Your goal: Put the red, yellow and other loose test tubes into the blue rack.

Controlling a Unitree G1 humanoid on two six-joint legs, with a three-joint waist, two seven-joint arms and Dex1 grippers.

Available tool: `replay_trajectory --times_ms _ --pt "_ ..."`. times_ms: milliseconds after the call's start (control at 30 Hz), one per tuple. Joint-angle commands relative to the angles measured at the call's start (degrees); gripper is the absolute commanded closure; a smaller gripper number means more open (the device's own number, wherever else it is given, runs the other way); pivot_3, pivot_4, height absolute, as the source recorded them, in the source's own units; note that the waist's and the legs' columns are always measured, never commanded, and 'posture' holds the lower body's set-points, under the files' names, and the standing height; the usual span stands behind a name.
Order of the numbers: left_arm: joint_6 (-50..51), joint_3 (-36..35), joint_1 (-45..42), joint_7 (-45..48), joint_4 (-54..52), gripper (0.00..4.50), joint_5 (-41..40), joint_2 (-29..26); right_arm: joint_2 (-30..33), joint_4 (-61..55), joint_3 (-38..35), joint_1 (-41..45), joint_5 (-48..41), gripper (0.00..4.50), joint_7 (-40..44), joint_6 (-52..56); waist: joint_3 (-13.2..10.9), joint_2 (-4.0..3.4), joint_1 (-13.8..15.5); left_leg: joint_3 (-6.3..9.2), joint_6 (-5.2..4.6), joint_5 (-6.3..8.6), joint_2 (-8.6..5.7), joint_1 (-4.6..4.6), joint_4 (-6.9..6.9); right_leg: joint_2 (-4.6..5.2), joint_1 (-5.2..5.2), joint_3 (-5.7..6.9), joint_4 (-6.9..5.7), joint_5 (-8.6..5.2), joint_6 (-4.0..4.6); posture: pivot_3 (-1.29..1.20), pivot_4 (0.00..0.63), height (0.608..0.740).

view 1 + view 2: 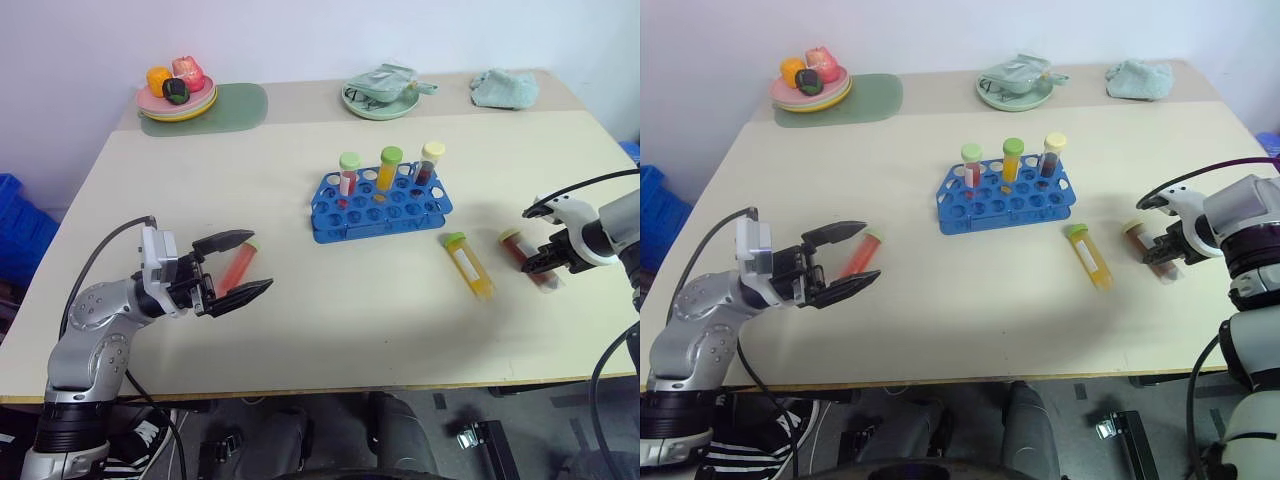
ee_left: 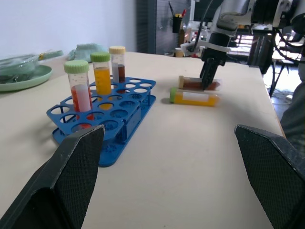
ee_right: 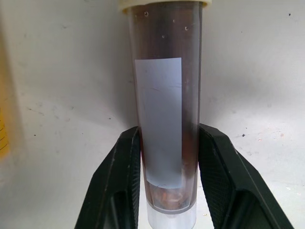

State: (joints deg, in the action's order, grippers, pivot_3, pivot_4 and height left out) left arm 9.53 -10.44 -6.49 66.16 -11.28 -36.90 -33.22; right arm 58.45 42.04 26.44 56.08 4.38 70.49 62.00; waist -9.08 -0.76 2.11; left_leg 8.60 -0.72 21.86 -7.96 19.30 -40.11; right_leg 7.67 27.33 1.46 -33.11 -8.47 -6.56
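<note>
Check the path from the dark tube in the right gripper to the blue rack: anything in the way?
The yellow tube lies on the table between the dark tube, which the right gripper is clamped on, and the blue rack. A lift would carry it over. Three tubes stand in the rack's far row; the near holes are free.

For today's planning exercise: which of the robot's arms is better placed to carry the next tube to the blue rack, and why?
The right. The right gripper already clamps the brown tube lying on the table. The left gripper hangs open near the red tube, gripping nothing.
</note>
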Motion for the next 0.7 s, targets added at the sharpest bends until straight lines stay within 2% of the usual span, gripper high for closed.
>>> replay_trajectory --times_ms 33,700 --pt "-1.02 -1.42 -0.81 0.52 0.17 0.0 -0.73 -0.6 0.04 -1.37 -1.56 -0.34 -0.01 2.95 0.09 0.18 0.0 0.0 -0.02 0.0 0.0 0.0 0.0 0.0 0.0 0.0 0.0 0.0 0.0 0.0 0.0 0.0 0.15 0.74" --pt "1.99 0.16 -5.2 -1.04 -0.77 0.0 -0.7 -0.76 2.47 -8.99 -6.11 -3.77 -1.93 2.95 0.32 1.55 0.0 0.0 -0.03 -0.03 0.0 0.0 0.01 0.01 -0.01 0.0 0.02 0.0 -0.01 0.0 0.0 0.0 0.15 0.74"
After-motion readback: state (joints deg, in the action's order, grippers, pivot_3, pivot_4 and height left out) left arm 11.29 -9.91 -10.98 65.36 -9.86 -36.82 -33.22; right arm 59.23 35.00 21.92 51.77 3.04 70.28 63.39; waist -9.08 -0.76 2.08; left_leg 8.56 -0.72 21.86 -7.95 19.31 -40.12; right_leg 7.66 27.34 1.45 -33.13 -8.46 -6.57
